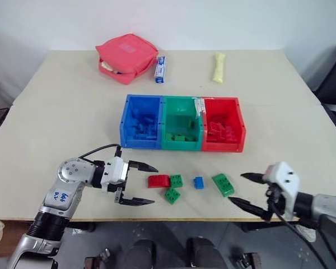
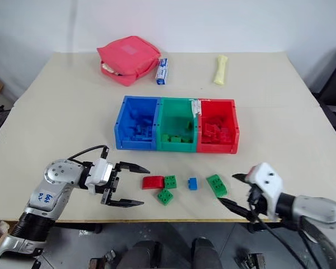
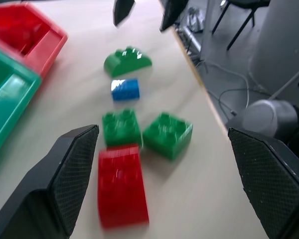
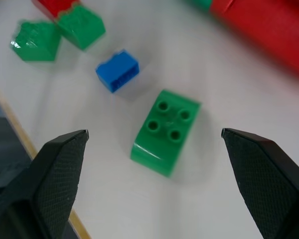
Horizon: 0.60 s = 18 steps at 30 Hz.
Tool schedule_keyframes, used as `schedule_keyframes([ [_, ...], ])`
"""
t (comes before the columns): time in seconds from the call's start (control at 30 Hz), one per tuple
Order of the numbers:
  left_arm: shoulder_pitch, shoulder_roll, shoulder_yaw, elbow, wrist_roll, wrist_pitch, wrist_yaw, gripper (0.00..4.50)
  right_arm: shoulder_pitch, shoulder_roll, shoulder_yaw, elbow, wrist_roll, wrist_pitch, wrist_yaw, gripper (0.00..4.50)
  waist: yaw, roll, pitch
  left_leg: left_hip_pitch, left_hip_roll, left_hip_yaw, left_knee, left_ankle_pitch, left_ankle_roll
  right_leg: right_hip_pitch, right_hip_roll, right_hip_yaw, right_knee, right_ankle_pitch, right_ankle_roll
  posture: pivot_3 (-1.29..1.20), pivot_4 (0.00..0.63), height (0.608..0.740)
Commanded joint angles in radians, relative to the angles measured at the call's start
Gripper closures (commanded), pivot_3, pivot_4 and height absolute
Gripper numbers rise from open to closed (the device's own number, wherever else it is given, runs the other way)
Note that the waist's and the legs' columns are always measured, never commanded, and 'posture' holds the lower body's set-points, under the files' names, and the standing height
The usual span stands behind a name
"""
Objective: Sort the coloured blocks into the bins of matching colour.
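Green, red and blue studded plastic bricks (image 1: 172, 181) lie loose near the desk's (image 1: 67, 112) front edge, before the three joined plastic bins (image 1: 182, 124). Left hand (image 1: 139, 184) and right hand (image 1: 247, 190) both gape empty, flanking them; next, close on one brick.

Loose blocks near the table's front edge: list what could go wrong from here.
1. The red block touches a green block, and another green block sits close by. The open left gripper could catch or push a neighbour along with it.
2. The larger green block in front of the open right gripper lies near the table's front edge; a nudge could send it off.
3. The small blue block could get knocked by either gripper.
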Motion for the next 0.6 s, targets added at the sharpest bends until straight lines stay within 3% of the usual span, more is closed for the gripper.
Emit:
schedule_keyframes([
  [0.03,0.012,0.020,0.032,-0.033,-0.007,-0.012,0.006,0.11,-0.057,0.042,0.081,-0.007,-0.038,0.098,-0.112,0.00,0.001,0.000,0.000,0.000,0.000,0.000,0.000,0.000,0.000,0.000,0.000,0.000,-0.001,0.000,0.000,0.00,0.150,0.740],
  [0.13,0.044,0.036,0.049,-0.065,-0.014,-0.006,0.015,0.11,-0.088,0.076,0.142,0.010,-0.087,0.141,-0.183,0.00,-0.002,0.000,0.000,0.000,0.000,0.000,0.000,0.000,0.000,0.000,0.000,0.000,-0.002,0.000,0.001,0.00,0.150,0.740],
  [0.23,0.072,0.045,0.061,-0.093,-0.019,0.001,0.021,0.00,-0.104,0.102,0.161,0.015,-0.112,0.155,-0.220,0.62,-0.007,-0.001,-0.001,0.000,0.001,0.000,-0.001,0.000,0.000,0.000,0.000,0.000,-0.002,0.000,0.001,0.00,0.150,0.740],
  [0.47,0.075,0.017,0.094,-0.108,-0.051,0.034,0.073,0.00,-0.149,0.128,0.131,0.022,-0.120,0.085,-0.190,3.00,-0.009,-0.001,-0.001,0.000,0.001,0.000,-0.001,0.000,0.000,0.001,0.001,0.000,-0.001,0.000,0.001,0.00,0.150,0.740],
  [0.6,0.111,-0.025,0.162,-0.126,-0.085,0.093,0.193,0.00,-0.249,0.136,0.070,0.049,-0.059,0.031,-0.117,3.06,-0.010,-0.001,0.000,0.000,0.001,0.000,-0.001,0.000,0.000,0.000,0.001,0.000,-0.001,0.000,0.001,0.00,0.150,0.740],
])
